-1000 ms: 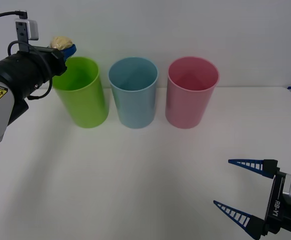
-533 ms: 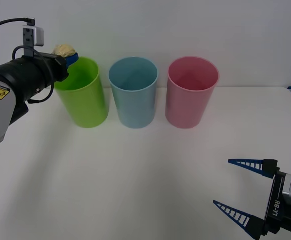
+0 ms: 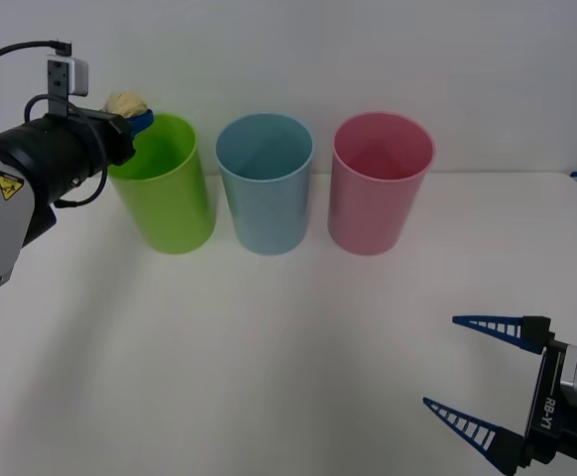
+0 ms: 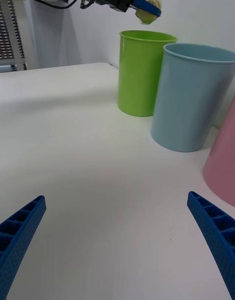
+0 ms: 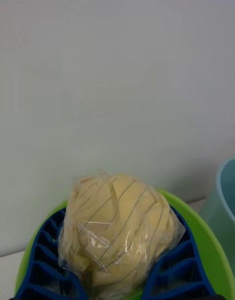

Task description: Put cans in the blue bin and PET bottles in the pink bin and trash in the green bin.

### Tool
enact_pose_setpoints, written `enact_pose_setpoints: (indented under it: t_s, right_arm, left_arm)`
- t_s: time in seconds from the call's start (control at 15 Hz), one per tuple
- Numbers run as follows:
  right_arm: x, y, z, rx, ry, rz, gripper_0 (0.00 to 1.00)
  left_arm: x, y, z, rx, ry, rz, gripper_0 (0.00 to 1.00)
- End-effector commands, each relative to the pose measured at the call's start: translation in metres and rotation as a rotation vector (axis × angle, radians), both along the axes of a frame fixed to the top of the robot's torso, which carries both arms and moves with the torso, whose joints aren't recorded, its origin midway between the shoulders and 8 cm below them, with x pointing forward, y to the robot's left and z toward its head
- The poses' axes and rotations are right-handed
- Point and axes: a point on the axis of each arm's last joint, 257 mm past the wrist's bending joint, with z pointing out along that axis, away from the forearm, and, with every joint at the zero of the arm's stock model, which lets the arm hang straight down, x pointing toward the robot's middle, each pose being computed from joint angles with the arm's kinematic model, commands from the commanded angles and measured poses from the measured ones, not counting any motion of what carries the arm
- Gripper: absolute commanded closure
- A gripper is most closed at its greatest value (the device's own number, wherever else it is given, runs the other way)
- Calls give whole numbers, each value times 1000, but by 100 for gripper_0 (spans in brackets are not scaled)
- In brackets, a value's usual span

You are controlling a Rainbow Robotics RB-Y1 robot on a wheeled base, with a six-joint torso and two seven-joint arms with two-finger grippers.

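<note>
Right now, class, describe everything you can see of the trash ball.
The trash is a small pale yellow lumpy ball, crumpled and wrapped in clear crinkled film. The left claw holds it between its blue ribbed fingers, over the left side of the green bin, not touching it.

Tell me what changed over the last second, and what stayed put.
The left gripper, shut on the trash, came in slightly toward the green bin and now holds the ball over the bin's rim on the robot's left; nothing was let go. The blue bin, the pink bin and the open right gripper, well above the table near the robot, stayed as they were.
</note>
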Motion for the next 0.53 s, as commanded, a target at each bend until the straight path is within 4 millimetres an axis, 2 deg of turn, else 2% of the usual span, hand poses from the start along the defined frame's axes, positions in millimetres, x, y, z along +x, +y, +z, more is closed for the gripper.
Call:
enact_pose_setpoints:
  t_s: [0.07,0.13,0.27,0.53]
  right_arm:
    - [0,0,0,0,0,0,0]
    - [0,0,0,0,0,0,0]
    - [0,0,0,0,0,0,0]
    - [0,0,0,0,0,0,0]
  left_arm:
    - [2,7,-4,33,1,19,98]
    - [3,9,-3,48,-2,26,81]
    - [3,7,-1,48,-6,23,0]
    - [2,3,0,30,-5,12,0]
